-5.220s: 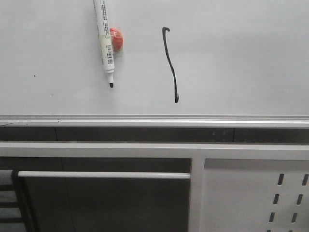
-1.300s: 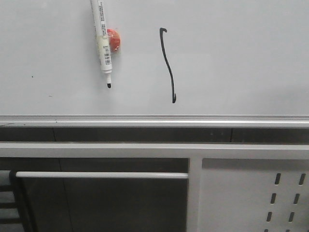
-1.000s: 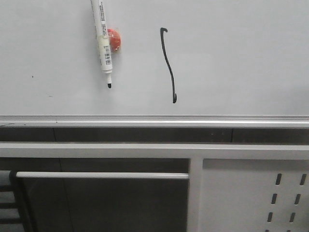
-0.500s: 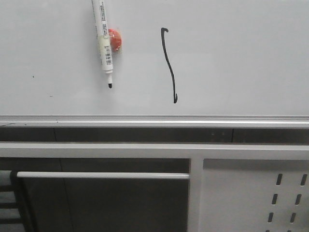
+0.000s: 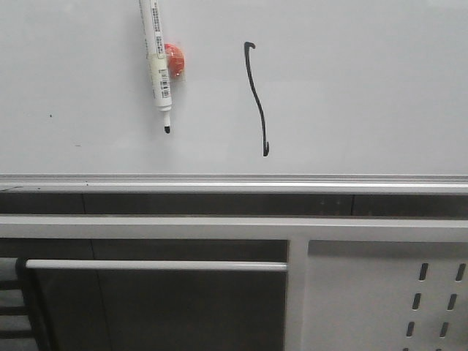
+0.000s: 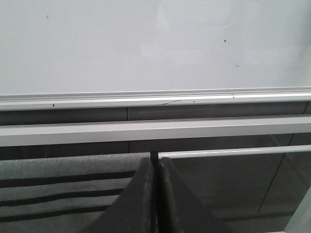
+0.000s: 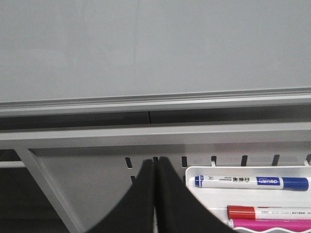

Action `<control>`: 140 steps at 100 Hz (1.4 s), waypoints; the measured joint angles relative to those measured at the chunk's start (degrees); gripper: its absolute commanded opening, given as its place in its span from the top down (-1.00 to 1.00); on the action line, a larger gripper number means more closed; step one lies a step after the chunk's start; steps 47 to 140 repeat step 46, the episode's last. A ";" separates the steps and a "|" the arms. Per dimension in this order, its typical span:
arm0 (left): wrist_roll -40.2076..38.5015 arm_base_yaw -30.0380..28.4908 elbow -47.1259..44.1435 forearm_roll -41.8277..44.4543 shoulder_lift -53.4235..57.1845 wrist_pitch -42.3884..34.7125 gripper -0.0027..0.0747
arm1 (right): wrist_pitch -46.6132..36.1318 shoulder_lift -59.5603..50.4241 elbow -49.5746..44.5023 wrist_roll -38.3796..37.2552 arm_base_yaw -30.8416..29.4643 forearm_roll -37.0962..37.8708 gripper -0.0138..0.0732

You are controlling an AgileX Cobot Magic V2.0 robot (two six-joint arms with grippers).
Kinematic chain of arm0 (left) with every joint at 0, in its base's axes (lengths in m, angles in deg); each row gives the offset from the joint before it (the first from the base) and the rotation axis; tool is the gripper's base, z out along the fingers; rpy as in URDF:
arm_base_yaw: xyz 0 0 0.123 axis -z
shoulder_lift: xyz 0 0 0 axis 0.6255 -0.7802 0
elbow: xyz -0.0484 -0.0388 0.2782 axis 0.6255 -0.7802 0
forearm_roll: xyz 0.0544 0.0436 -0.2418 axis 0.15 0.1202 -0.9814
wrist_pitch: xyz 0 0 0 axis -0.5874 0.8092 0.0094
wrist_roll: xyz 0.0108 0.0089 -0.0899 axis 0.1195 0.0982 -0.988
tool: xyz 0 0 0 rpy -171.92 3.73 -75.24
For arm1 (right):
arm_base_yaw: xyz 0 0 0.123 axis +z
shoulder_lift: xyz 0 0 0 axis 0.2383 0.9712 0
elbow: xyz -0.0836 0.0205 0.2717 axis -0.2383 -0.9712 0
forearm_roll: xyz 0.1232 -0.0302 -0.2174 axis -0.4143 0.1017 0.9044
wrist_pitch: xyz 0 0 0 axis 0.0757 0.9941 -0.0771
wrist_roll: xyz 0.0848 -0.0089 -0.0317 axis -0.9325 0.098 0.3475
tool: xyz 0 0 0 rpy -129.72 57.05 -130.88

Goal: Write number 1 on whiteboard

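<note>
The number 1 (image 5: 256, 99) is drawn on the whiteboard (image 5: 365, 88) as a thin, wavy black stroke with a small hook at the top and a tick at the bottom. To its left a white marker (image 5: 157, 62) with a black tip hangs against the board, point down, with an orange magnet (image 5: 174, 58) just beside its barrel. The board's silver edge strip (image 5: 234, 179) runs below the stroke.

Neither tool appears in the front view. In the left wrist view the left tool (image 6: 155, 194) has its dark fingers pressed together, holding nothing, below the board's edge strip. The right tool (image 7: 155, 194) is likewise closed and holds nothing, beside a tray (image 7: 194, 171) of blue (image 7: 252, 182), red (image 7: 267, 212) and pink (image 7: 272, 224) markers on a slotted panel (image 7: 97, 179)
</note>
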 measured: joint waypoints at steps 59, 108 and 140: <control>0.00 0.00 0.00 0.00 0.00 0.00 0.98 | 0.00 0.00 0.00 -0.15 0.00 -0.09 0.83; 0.00 0.00 0.00 0.00 0.00 0.00 0.98 | 0.00 0.00 0.00 -0.15 0.00 -0.09 0.83; 0.00 0.00 0.00 0.00 0.00 0.00 0.98 | 0.00 0.00 0.00 -0.15 0.00 -0.09 0.83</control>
